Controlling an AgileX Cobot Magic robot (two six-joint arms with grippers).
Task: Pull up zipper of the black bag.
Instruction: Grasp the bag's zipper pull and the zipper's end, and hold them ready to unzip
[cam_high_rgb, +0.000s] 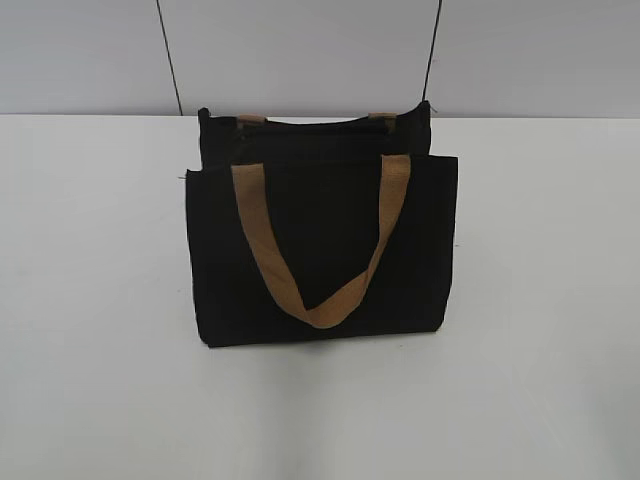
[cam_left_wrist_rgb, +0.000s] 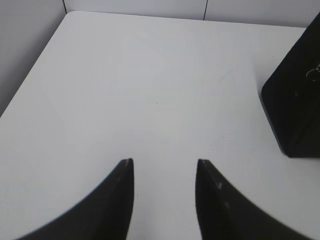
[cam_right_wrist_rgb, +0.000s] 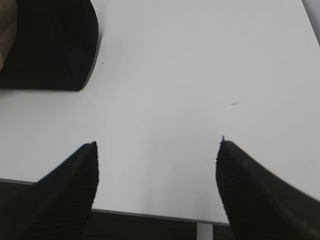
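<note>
Bare white tabletop (cam_high_rgb: 100, 400) fills the foreground of the exterior view, wide and flat, running back to a pale grey wall panel (cam_high_rgb: 300, 50). Standing on it, toward the middle of the far edge, is the rectangular black fabric bag (cam_high_rgb: 320, 250), upright, front pocket panel facing the camera. One tan-brown webbing strap handle (cam_high_rgb: 320, 300) droops down over that front panel in a long loop; the second tan handle (cam_high_rgb: 250, 119) only peeks out at the top rear. Along the top edge runs the black zipper line (cam_high_rgb: 320, 122), too dark from here to say whether it is closed or open.

Over to the left wrist view: the left gripper (cam_left_wrist_rgb: 163, 162) hangs above bare table, its two dark fingers (cam_left_wrist_rgb: 120, 200) spread apart with nothing between them. A black corner of the bag sits near the right edge of this view, well apart from the fingers, and a small silver metal ring (cam_left_wrist_rgb: 314, 75) glints on its side at the frame's edge.

Right wrist view now: the right gripper (cam_right_wrist_rgb: 158, 144) is released too, fingers (cam_right_wrist_rgb: 75, 190) set wide, positioned above the near edge of the table. The bag's rounded black end shows in the upper left corner, well clear of the fingertips. Neither gripper touches the bag.
</note>
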